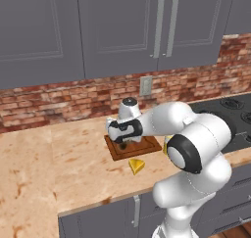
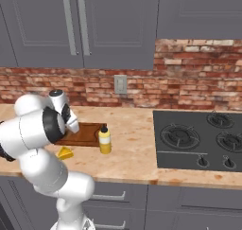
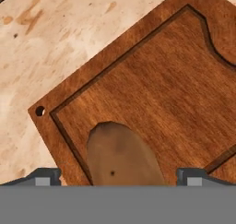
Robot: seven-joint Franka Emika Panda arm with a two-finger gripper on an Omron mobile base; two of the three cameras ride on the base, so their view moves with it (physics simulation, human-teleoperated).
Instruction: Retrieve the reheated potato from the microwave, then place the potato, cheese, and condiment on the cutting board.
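The two-finger gripper (image 3: 120, 176) hangs over the dark reddish-brown wooden cutting board (image 3: 152, 94), its finger tips spread wide on either side of the dull brown oval potato (image 3: 122, 156), which lies on the board. The bright yellow cheese wedge (image 1: 137, 165) rests on the speckled counter (image 1: 59, 158) just before the board; the yellow squeeze bottle (image 2: 105, 140) stands beside it.

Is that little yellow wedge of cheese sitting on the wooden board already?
No. In the left base view the cheese lies on the bare counter just in front of the cutting board, not on it.
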